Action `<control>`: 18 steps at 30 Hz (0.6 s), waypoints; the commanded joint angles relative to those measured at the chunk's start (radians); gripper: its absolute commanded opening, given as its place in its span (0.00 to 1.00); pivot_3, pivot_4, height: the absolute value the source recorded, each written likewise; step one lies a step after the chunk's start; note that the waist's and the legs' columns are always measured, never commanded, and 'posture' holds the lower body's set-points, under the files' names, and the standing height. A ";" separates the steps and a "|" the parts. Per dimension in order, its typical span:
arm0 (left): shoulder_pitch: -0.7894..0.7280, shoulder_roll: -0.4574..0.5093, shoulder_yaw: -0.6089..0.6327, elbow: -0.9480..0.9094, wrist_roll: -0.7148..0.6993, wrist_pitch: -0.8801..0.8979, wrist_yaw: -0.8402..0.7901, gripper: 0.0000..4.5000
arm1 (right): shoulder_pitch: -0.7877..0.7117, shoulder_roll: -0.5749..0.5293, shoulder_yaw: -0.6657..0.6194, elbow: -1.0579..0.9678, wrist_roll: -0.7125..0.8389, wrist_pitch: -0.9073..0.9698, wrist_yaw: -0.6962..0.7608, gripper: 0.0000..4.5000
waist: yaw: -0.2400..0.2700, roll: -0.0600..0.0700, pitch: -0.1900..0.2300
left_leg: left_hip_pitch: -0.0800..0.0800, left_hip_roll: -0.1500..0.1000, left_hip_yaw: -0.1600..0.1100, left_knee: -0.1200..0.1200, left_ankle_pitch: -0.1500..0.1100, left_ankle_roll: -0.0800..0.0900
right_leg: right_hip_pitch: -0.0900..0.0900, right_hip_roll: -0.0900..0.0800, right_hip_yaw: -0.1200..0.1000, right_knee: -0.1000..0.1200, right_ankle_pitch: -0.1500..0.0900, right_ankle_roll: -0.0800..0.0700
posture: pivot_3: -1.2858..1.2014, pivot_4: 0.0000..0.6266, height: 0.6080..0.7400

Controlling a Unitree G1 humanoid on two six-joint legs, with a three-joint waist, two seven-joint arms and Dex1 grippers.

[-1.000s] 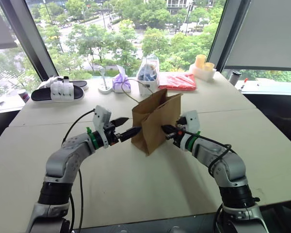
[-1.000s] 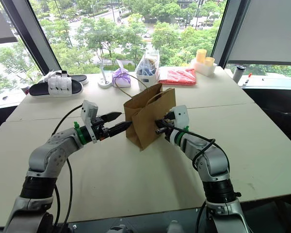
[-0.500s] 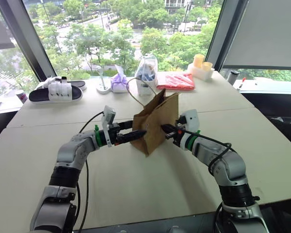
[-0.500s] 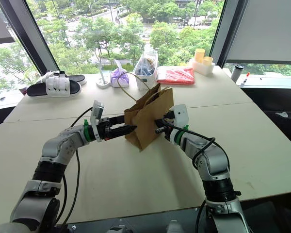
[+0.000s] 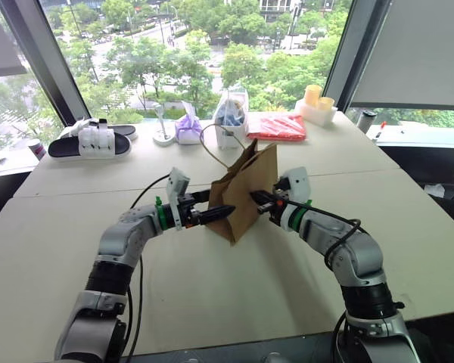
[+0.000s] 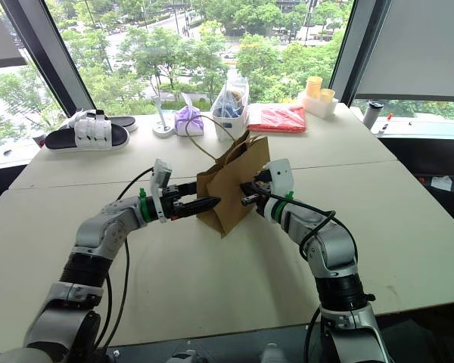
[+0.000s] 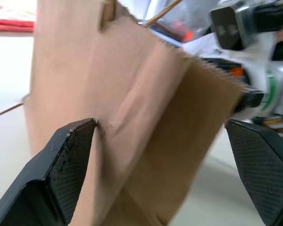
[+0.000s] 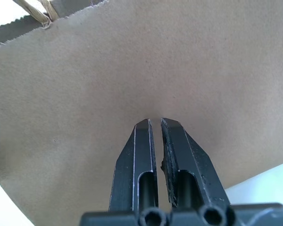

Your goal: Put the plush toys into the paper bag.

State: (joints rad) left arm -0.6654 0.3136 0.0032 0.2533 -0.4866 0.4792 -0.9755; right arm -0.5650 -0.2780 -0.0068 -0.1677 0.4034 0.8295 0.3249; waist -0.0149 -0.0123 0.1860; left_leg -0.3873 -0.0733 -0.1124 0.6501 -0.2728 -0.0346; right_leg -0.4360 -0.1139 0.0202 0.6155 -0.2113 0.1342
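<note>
Reaching further in toward the paper bag [image 5: 244, 190] with the left gripper [image 5: 218, 212], black fingers [image 7: 68, 160] now spread wide around the bag's near folded edge instead of hanging just short of it. Straightening out of the earlier raised bend at the left arm [image 5: 132, 234], wrist coming lower and closer to the right gripper [image 5: 259, 200]. Tipping and turning a little at the bag's upper edge, loop handle [image 5: 212, 144] swinging along with it.
</note>
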 commanded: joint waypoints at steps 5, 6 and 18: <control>-0.003 -0.080 -0.013 -0.034 0.096 -0.099 0.181 1.00 | 0.006 0.016 -0.003 -0.059 0.012 0.015 -0.007 0.07 | 0.000 0.000 0.000 | 0.000 0.000 0.000 0.000 0.000 0.000 | 0.000 0.000 0.000 0.000 0.000 0.000 | 0.52 0.24 1.00; -0.004 -0.088 -0.013 -0.033 0.106 -0.101 0.204 1.00 | 0.008 0.018 -0.004 -0.061 0.013 0.016 -0.008 0.07 | 0.000 0.000 0.000 | 0.000 0.000 0.000 0.000 0.000 0.000 | 0.000 0.000 0.000 0.000 0.000 0.000 | 0.52 0.24 1.00; 0.001 -0.144 0.003 -0.068 0.111 -0.100 0.336 0.15 | 0.032 0.017 -0.032 -0.113 0.025 0.043 -0.029 0.06 | 0.001 0.000 0.000 | 0.000 0.000 0.000 0.000 0.000 0.000 | 0.000 0.000 0.000 0.000 0.000 0.000 | 0.52 0.24 1.00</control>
State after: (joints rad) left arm -0.6618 0.1695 -0.0136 0.2361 -0.3599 0.3814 -0.6445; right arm -0.5359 -0.2569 -0.0129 -0.2175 0.4092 0.8691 0.2991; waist -0.0143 -0.0123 0.1859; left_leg -0.3873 -0.0735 -0.1122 0.6502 -0.2728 -0.0346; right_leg -0.4360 -0.1139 0.0201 0.6158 -0.2113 0.1343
